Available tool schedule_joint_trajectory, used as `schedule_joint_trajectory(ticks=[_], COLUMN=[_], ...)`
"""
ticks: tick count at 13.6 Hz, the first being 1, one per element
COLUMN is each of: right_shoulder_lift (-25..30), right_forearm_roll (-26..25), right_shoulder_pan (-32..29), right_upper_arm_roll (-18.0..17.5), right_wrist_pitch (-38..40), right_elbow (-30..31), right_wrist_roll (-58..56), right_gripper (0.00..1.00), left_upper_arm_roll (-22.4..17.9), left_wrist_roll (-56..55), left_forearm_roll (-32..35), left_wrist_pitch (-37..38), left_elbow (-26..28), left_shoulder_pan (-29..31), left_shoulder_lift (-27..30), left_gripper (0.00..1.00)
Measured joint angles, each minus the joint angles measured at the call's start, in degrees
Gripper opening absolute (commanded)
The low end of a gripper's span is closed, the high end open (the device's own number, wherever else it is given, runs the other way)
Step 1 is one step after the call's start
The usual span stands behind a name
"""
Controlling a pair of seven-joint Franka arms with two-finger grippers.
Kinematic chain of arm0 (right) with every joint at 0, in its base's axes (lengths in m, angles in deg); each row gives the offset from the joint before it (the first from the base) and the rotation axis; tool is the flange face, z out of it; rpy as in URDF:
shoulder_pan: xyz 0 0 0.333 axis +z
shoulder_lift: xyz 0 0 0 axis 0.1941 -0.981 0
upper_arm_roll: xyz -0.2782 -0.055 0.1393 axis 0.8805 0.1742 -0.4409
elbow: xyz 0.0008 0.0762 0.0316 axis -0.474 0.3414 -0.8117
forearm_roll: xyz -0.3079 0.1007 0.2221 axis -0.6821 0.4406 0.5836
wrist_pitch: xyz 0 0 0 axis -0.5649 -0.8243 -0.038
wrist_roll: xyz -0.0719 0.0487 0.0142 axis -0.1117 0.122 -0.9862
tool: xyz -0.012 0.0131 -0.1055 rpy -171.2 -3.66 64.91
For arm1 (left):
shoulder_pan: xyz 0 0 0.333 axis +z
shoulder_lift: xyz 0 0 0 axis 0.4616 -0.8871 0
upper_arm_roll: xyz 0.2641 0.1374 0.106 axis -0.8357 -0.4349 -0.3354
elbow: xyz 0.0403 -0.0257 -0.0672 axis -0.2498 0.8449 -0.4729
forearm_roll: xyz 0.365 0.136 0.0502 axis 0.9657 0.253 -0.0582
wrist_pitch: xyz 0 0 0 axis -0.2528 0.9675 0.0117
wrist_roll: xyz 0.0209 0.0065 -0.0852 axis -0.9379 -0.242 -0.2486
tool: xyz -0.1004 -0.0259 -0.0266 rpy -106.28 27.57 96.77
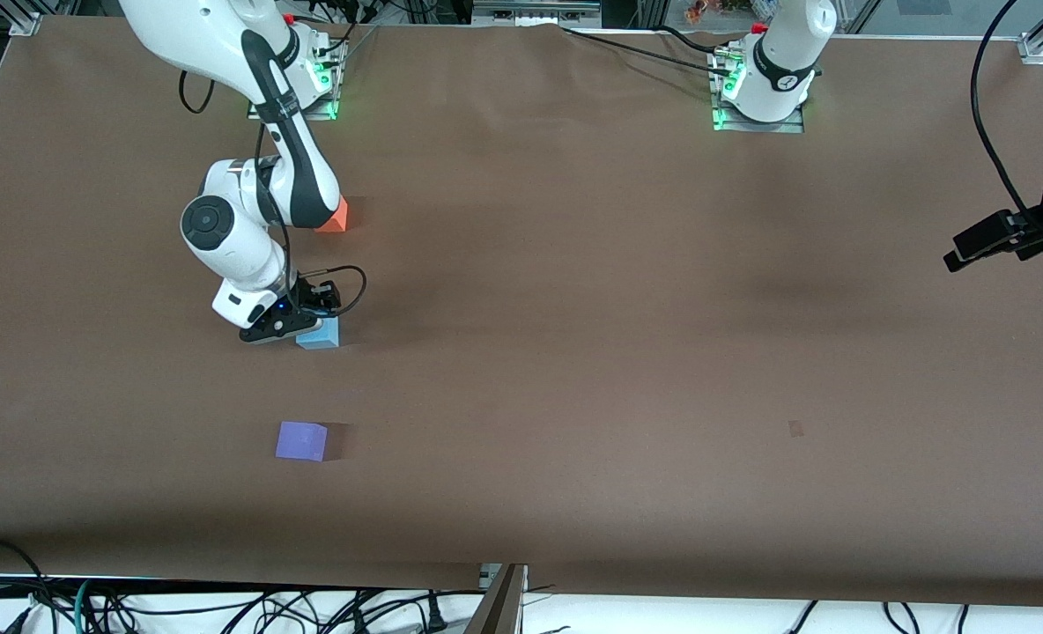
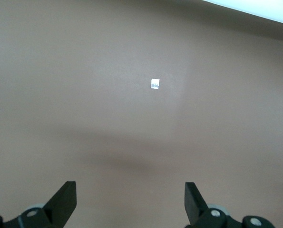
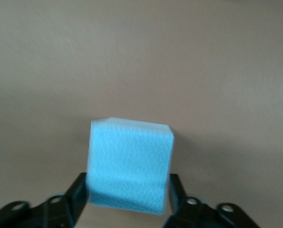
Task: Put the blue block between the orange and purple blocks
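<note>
A brown tabletop (image 1: 574,352) carries three cubes toward the right arm's end. We see the blue block (image 1: 321,335) resting on the surface between the orange block (image 1: 335,217), farther from the front camera, and the purple block (image 1: 301,440), nearer to it. The right gripper (image 1: 297,328) is down at the blue block, its jaws flanking the cube; we cannot tell whether they grip it or have let go. The left gripper (image 2: 131,202) waits above bare tabletop, jaws wide and empty. We judge the placing nearly done: at most release and withdrawal remain.
</note>
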Motion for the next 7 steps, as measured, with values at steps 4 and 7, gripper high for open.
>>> schedule_joint_trajectory(ticks=[4,7], right_shoulder_lift=[1.8,2.0], right_forearm_roll=[0.3,0.3], right_shoulder_pan=[0.0,-0.1], right_upper_arm_roll=[2.5,5.1], right_wrist_pitch=[15.9,24.2], right_elbow=[-10.9,-16.4], right_wrist_roll=[0.0,0.0], right_gripper=[1.00,1.00], left_upper_arm_roll=[0.0,0.0], left_wrist_roll=[0.0,0.0], left_forearm_roll=[0.0,0.0], left_wrist_pitch=[0.0,0.0], left_elbow=[0.0,0.0], left_shoulder_pan=[0.0,0.0], left_shoulder_lift=[0.0,0.0], left_gripper=[1.00,1.00])
